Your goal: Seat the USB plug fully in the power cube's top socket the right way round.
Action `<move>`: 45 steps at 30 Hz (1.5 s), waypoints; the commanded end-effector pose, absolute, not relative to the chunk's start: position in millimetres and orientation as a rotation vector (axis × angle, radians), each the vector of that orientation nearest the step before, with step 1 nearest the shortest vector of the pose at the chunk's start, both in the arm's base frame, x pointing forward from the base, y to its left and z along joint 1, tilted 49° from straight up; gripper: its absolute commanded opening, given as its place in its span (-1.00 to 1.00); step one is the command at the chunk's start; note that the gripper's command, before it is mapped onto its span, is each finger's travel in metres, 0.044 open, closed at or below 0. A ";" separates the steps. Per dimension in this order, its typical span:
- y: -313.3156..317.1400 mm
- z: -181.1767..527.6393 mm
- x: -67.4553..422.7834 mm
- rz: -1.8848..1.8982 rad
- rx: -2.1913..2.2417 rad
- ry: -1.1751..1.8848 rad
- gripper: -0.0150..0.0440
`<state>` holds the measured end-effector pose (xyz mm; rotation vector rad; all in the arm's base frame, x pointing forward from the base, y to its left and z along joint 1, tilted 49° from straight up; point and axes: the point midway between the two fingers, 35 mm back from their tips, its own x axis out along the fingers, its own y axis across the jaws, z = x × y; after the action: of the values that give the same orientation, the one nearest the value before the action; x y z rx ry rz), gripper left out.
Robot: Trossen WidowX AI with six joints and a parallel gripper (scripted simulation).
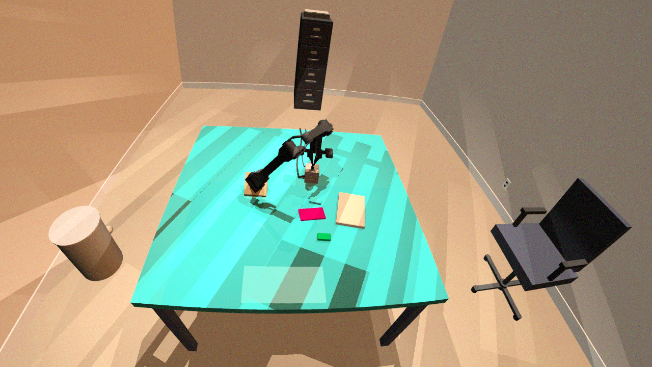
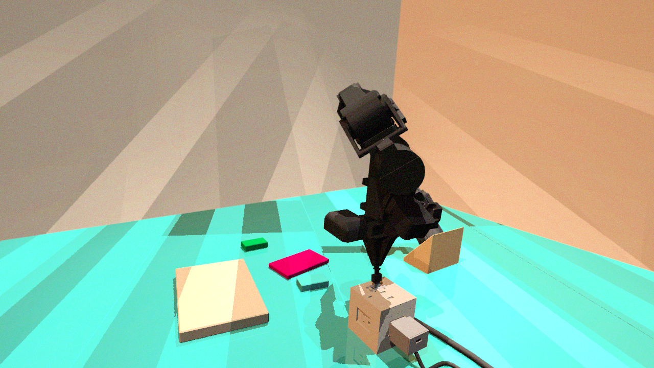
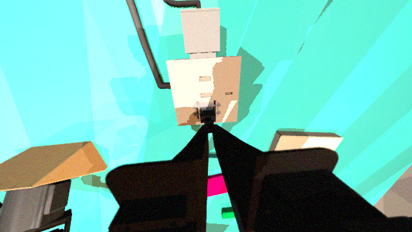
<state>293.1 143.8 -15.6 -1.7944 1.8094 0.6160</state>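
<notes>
A glossy turquoise table (image 1: 218,255) stood in a tan-walled room beside a black filing cabinet (image 1: 313,59). The black parallel-jaw gripper (image 2: 375,273) pinched the small dark USB plug (image 3: 207,115) atop the beige power cube (image 2: 381,315); the plug's depth was unclear.

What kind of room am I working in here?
Probably a small office: a tall black filing cabinet against the far wall, a dark swivel chair beside the turquoise table, and a round beige waste bin.
</notes>
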 end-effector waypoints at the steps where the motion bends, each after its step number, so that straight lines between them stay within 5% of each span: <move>1: 142.5 -15.9 293.3 0.615 -1.803 1.808 -0.49; 45: 138.6 -19.4 293.4 0.615 -1.803 1.808 -0.49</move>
<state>293.3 139.7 -19.1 -1.7952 1.8094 0.6153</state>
